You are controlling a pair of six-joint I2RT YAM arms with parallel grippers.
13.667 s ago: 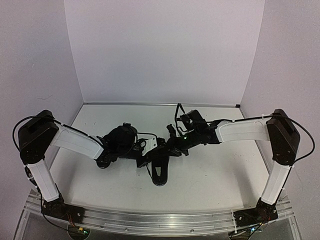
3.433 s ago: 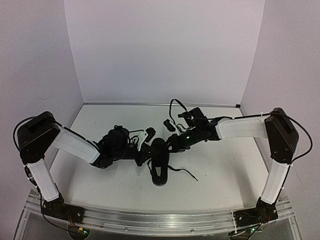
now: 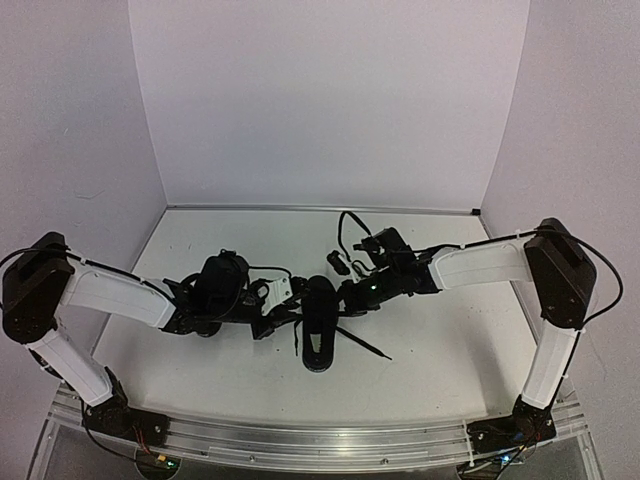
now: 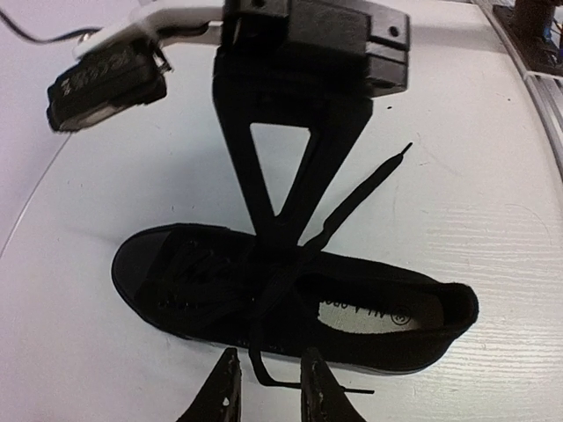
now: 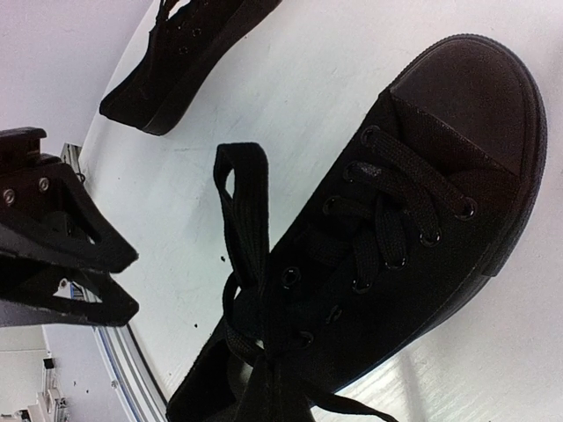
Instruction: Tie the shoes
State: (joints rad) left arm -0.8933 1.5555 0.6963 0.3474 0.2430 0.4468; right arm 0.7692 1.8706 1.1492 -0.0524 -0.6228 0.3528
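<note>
One black shoe lies mid-table with its toe pointing away from the arm bases; it also shows in the wrist views. My right gripper is shut on the lace where the strands cross over the tongue. A loose lace end trails across the table. My left gripper is beside the shoe with fingers apart. A thin lace end lies in that gap, untouched. The other shoe lies further off.
White walls close in the table on three sides. An aluminium rail runs along the near edge. A black cable loops above the right wrist.
The left arm has folded lower and further left, its gripper drawn slightly back from the shoe. The lace end on the table right of the shoe now lies straighter.
</note>
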